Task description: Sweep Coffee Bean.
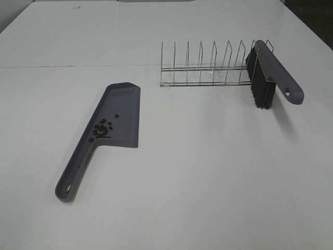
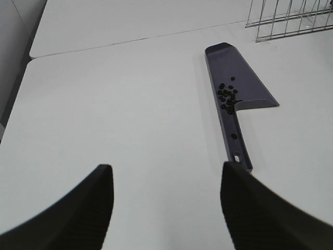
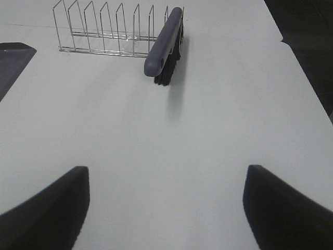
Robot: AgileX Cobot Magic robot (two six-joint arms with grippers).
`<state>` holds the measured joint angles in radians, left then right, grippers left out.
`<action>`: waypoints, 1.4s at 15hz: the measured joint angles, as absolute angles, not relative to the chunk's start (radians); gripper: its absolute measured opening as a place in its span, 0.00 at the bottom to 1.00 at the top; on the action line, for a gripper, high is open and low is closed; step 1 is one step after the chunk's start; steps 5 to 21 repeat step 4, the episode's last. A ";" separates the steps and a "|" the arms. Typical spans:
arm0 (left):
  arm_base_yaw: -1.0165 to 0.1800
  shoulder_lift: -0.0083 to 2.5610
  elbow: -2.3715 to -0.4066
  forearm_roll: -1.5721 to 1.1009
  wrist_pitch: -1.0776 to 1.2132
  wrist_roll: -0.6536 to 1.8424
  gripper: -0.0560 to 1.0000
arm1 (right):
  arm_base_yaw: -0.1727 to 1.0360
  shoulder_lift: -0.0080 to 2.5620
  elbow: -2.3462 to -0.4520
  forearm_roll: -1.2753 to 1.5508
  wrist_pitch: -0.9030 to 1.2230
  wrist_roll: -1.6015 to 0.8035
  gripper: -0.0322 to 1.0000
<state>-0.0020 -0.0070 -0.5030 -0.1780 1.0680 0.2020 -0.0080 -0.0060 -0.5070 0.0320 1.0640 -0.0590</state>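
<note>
A: Looking at the coffee beans point(image 1: 102, 129), they sit in the grey dustpan point(image 1: 125, 112), clustered near the neck where the handle starts; one lies further down the handle in the left wrist view. None visible loose on the table point(image 1: 197, 172).

B: Step?

A: Sweeping looks done, judging by that. The brush point(image 1: 266, 73) leans at the right end of the wire rack point(image 1: 208, 67), bristles down. Next move probably just calls for the arms to stay clear, nothing left to gather.

B: Claws?

A: Left gripper point(image 2: 166, 208) is part open, empty, hanging over bare table short of the dustpan handle. Right gripper point(image 3: 166, 208) is part open too, holding nothing, well apart from the brush.
</note>
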 joint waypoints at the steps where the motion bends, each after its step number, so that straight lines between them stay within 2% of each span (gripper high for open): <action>1: -0.002 -0.007 -0.503 -0.178 1.068 0.202 0.58 | -0.008 -0.006 -0.507 0.032 1.064 -0.059 0.69; 21: -0.002 -0.007 -0.503 -0.178 1.068 0.202 0.58 | -0.008 -0.006 -0.507 0.032 1.063 -0.059 0.69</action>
